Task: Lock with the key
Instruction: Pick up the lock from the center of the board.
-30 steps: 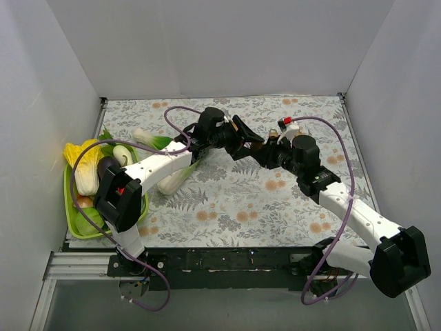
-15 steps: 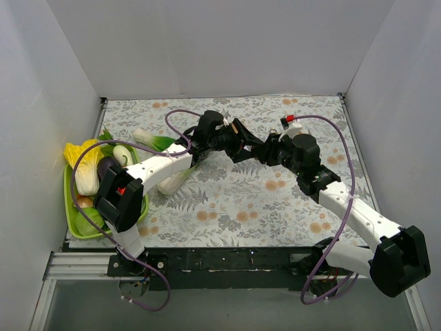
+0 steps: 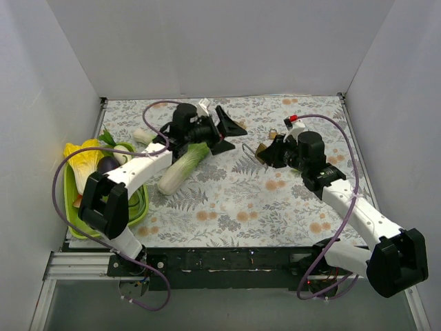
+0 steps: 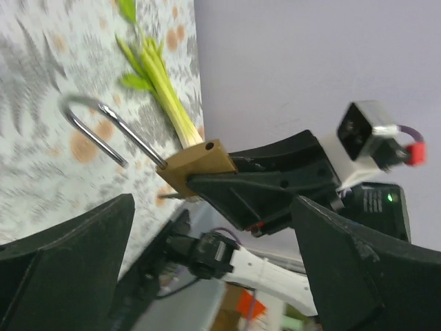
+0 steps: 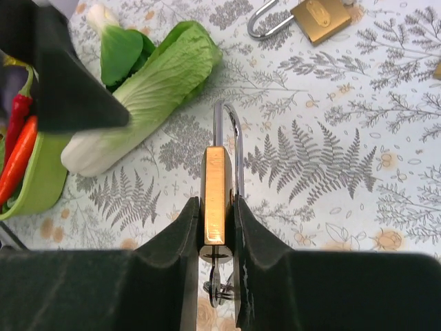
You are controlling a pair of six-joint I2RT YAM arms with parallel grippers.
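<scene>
Right, the right gripper (image 5: 216,205) is clamping down on the brass padlock (image 5: 216,172), one finger pressing each flat face of the body. It is holding the lock clear above the floral tablecloth (image 5: 331,172). The steel shackle (image 5: 228,131) is pointing straight away from the fingers, and one leg looks to be standing outside the body – hard to call from here. At the palm end of the lock, a key (image 5: 215,276) is poking out from the underside between the fingers, with a ring hanging off it.

The left gripper (image 3: 231,136) is released, its jaws spreading wide and gripping nothing. It is facing the right gripper across a gap, and its wrist view is looking between its own fingers straight at the padlock.

Beyond the right fingertips and off to the left, a leafy cabbage (image 5: 155,83) is lying on the cloth. Further left, a green tray (image 5: 31,179) is holding a red chilli (image 5: 21,138). Ahead and to the right – well apart from the held lock – a second padlock (image 5: 320,17) is lying flat on the cloth.
</scene>
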